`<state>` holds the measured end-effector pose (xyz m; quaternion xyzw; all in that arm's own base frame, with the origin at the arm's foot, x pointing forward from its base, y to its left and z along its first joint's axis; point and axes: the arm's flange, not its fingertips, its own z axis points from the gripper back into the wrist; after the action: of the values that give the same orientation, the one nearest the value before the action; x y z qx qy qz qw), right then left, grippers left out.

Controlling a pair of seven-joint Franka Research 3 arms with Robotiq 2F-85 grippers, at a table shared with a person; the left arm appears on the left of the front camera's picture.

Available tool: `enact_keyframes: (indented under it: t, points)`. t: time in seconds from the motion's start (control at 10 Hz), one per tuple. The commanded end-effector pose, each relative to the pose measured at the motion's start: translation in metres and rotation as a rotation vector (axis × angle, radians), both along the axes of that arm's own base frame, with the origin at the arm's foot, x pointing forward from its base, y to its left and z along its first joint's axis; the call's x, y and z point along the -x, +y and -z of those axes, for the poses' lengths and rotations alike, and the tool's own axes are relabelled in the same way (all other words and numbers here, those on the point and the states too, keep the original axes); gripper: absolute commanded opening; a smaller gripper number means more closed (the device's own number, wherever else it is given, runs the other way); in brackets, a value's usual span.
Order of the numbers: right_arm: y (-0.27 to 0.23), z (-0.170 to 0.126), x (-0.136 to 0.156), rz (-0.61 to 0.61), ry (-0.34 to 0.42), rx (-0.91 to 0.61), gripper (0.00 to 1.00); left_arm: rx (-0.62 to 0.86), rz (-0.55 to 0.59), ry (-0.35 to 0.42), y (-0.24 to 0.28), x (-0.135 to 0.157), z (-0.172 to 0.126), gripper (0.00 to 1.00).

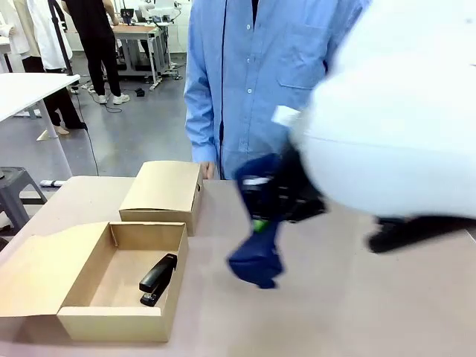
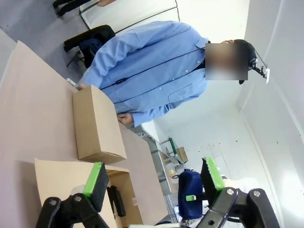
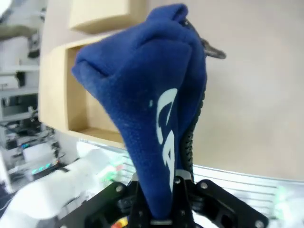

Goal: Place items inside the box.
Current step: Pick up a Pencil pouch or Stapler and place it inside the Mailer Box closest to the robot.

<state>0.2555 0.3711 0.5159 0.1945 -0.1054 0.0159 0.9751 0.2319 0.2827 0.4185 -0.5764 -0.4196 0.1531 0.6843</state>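
Right tool (image 1: 262,222) clamped on the limp navy pouch (image 1: 256,262), right of the box (image 1: 119,324); left tool (image 2: 153,180) apart. Soft and light, the pouch is probably best gripped mid-length.

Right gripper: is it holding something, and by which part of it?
Yes. The right gripper is shut on the navy pouch, pinching it around its middle, so part sticks up above the fingers and part hangs down below.

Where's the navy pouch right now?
Front view: the navy pouch hangs clamped in the right gripper over the table, just right of the open box holding a black stapler.
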Motion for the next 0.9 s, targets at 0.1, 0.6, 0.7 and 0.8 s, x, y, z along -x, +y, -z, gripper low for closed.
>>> enact_keyframes:
  t: [0.1, 0.6, 0.7, 0.8]
  points:
    - [0.137, 0.023, -0.035, 0.063, 0.063, -0.07, 0.08, -0.003, -0.005, -0.029, -0.001, -0.001, -0.002, 1.0]
    - [0.141, 0.047, -0.02, 0.055, 0.081, -0.13, 0.08, -0.003, -0.005, -0.029, -0.001, -0.001, -0.002, 1.0]
    - [0.149, 0.072, -0.027, 0.066, 0.091, -0.104, 0.08, -0.003, -0.005, -0.029, -0.001, -0.001, -0.002, 1.0]
    - [0.154, 0.077, -0.025, 0.056, 0.09, -0.088, 0.08, -0.003, -0.005, -0.029, -0.001, -0.001, -0.002, 1.0]
